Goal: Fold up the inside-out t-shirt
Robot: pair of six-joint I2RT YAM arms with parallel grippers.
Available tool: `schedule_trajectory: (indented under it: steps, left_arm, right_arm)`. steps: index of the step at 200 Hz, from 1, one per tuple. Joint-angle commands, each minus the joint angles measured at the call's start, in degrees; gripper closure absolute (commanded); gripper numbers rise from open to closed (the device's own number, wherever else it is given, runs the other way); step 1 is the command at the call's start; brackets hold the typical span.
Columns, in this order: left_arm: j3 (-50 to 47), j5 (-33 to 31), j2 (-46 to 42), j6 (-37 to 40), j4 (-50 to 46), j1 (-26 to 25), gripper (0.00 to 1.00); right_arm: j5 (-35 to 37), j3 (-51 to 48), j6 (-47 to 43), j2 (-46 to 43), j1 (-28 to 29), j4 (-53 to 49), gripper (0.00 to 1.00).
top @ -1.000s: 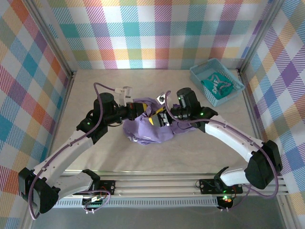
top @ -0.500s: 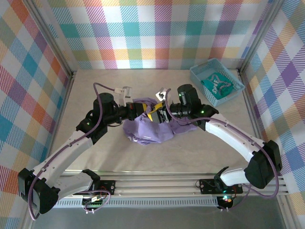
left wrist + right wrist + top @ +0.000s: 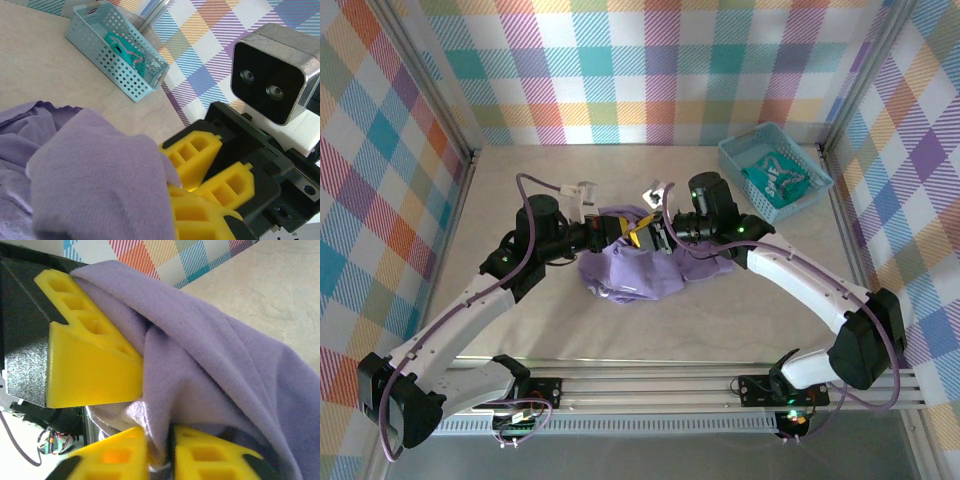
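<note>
We pinch the crumpled t-shirt from both sides in the middle of the table.

On the left, our left gripper is clenched, with purple cloth bunched at its tips. The t-shirt lies in a heap just under and between the two arms, well apart from the basket at the far right. Our right gripper, nearly tip to tip with the left, squeezes a fold between its yellow fingers. To do this well, we judge that we should draw the two grips apart slowly and evenly, lifting just enough for the cloth to open without twisting or slipping out.
</note>
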Motion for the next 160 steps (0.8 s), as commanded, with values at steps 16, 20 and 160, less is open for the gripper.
schedule_trajectory:
  steps: [16, 20, 160]
  left_arm:
    - [-0.5, -1.4, -1.2, 1.7, -0.9, 0.6, 1.0]
    - [-0.5, -1.5, -1.3, 1.8, -1.0, 0.6, 1.0]
    - [-3.2, -28.5, -9.4, 8.8, -18.9, 0.5, 0.47]
  right_arm:
    - [0.0, 0.7, -2.8, -2.0, 0.2, -2.1, 0.92]
    - [0.0, 0.6, -2.9, -2.2, 0.2, -2.2, 0.94]
    - [-15.8, 2.3, 17.6, -1.2, -2.6, 11.2, 1.0]
